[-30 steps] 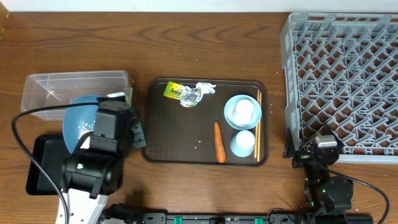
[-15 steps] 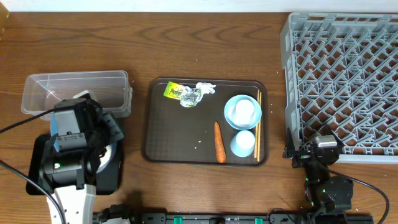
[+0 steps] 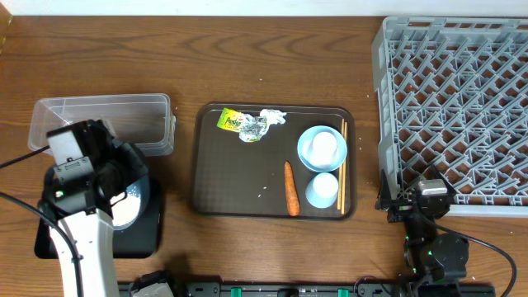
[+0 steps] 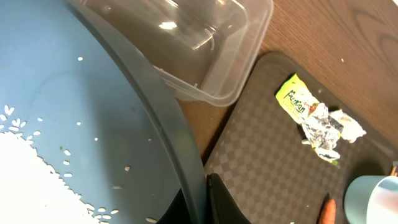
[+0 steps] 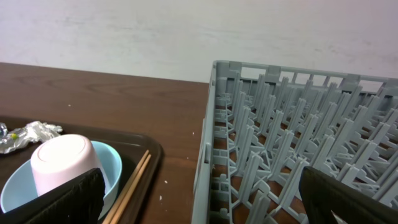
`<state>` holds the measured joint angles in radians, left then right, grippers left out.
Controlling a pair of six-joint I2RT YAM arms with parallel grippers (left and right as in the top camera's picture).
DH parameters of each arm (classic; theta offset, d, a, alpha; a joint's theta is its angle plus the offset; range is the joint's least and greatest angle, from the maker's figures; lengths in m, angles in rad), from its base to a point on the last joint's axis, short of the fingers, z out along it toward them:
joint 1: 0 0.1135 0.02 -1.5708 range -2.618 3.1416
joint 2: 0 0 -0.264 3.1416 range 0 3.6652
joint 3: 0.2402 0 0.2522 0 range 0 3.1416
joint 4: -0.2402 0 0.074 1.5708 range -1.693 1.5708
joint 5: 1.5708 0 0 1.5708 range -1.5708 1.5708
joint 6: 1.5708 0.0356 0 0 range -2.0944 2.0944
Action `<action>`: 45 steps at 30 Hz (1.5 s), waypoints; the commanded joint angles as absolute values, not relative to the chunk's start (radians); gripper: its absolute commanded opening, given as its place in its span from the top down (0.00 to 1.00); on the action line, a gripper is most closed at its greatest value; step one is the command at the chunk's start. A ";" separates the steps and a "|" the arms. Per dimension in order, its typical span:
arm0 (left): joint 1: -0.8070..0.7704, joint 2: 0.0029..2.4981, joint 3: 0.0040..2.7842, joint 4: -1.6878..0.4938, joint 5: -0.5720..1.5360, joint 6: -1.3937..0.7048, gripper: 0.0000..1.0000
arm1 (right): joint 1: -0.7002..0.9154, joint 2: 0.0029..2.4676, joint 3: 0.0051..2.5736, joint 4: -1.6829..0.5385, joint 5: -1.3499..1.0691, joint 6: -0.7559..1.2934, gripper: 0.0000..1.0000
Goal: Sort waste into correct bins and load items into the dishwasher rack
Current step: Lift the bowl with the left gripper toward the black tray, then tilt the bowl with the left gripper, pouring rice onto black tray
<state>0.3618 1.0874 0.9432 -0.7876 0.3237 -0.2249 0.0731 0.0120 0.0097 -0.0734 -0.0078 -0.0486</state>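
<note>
While left gripper pinches rim of dark-blue dish, tilted over black tray: tip steeper, slowly, so rice slides into tray. Right gripper spread wide, empty, beside rack.

A dark brown wood-grain worktop carries four things directly. At the left stands a clear rectangular plastic tub, and just in front of it lies a shallow black rectangular tray, partly hidden in the overhead view. A brown rounded-corner serving tray lies in the middle, apart from both. A large square grey plastic rack fills the right side.
</note>
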 commanded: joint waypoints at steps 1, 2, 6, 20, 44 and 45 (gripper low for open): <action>0.422 1.093 0.954 -0.783 0.407 -0.181 0.94 | 0.064 0.006 0.006 -0.075 -0.005 -0.062 0.01; 0.442 1.092 0.954 -0.783 0.429 -0.175 0.94 | 0.064 0.006 0.006 -0.075 -0.005 -0.061 0.01; 0.521 1.092 0.954 -0.783 0.514 -0.163 0.94 | 0.064 0.006 0.006 -0.075 -0.005 -0.061 0.01; 0.760 1.145 0.953 -0.783 0.813 -0.144 0.94 | 0.064 0.006 0.006 -0.075 -0.005 -0.061 0.01; 0.968 1.214 0.953 -0.829 1.069 -0.127 0.94 | 0.064 0.006 0.006 -0.075 -0.005 -0.062 0.01; 0.984 1.214 0.953 -0.833 1.099 -0.127 0.93 | 0.064 0.006 0.006 -0.075 -0.005 -0.061 0.01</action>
<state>0.9466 1.2194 0.9432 -0.8299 0.9913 -0.1513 0.0731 0.0120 0.0097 -0.0734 -0.0078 -0.0486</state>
